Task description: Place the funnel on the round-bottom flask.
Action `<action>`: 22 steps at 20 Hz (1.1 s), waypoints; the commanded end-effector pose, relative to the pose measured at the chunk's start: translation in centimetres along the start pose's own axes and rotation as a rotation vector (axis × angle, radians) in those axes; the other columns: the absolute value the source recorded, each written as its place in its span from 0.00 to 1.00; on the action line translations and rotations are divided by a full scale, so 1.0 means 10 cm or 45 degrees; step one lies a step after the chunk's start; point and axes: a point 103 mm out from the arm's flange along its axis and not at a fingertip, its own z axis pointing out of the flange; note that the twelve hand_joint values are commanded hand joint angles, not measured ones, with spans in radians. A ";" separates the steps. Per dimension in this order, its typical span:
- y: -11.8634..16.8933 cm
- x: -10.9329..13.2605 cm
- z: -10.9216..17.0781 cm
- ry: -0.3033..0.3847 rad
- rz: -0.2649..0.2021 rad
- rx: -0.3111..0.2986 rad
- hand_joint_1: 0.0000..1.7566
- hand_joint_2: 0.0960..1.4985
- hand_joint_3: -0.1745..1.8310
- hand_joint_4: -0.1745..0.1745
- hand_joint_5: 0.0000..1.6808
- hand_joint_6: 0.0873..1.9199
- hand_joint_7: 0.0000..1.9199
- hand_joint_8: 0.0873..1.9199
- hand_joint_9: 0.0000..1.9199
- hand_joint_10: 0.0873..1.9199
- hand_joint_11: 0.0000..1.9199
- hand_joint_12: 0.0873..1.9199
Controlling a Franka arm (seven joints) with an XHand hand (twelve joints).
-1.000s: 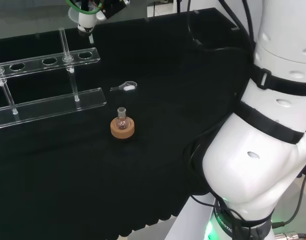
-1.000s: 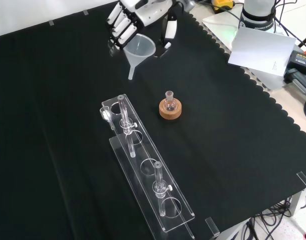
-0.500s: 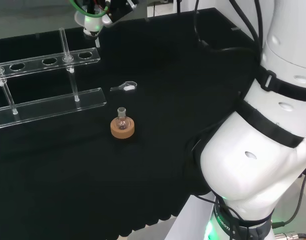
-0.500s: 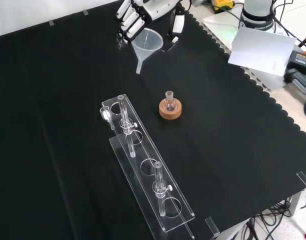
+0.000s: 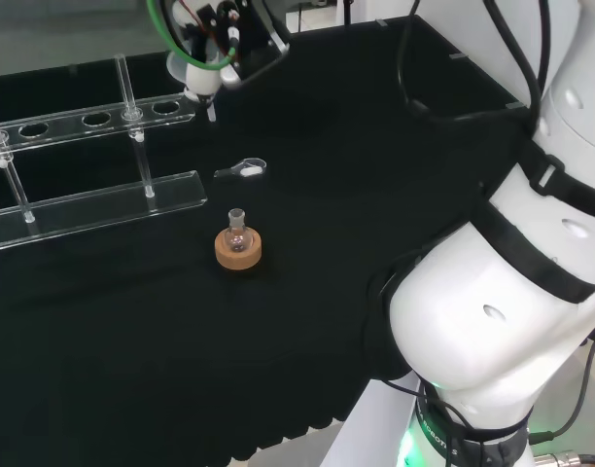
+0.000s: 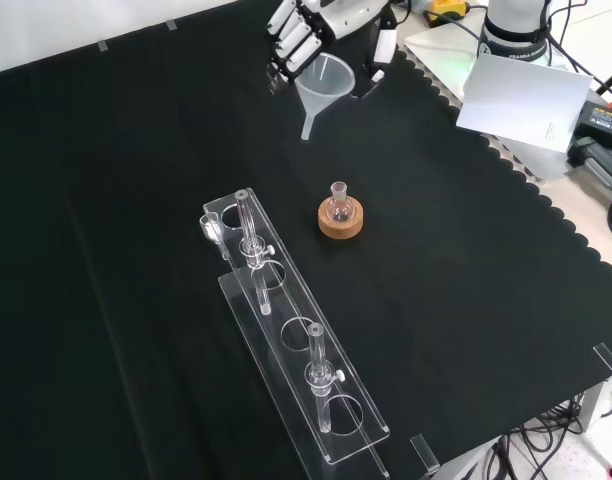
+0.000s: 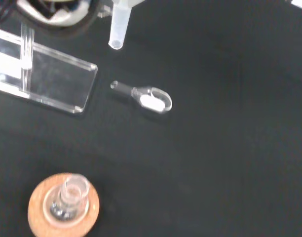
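Hand: the hand sits at the top of the front view, fingers curled round the rim of the funnel with the thumb on the opposite side — clamped on it, well above the cloth.

Funnel: clear, held mouth up and slightly tilted, its spout pointing down toward the cloth. In the head view it hangs under the hand near the far end of the rack. In the wrist view its spout is close and large, open end toward the cloth.

Flask: the flask stands upright in a cork ring near the middle of the cloth, neck open. In the front view it is lower than the funnel and slightly to the right — well apart from it. In the head view it stands nearer the camera than the funnel.

Rack: a clear rack with upright tubes lies to the left of the flask in the front view, running toward the view's lower right.

Scoop: a small clear scoop holding something white lies on the cloth between funnel and flask in the head view, just beside the rack's end.
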 end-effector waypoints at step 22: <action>-0.03 0.27 0.96 0.077 -0.003 0.093 0.51 0.44 0.39 0.46 0.38 0.05 0.28 0.29 0.42 0.21 0.32 0.64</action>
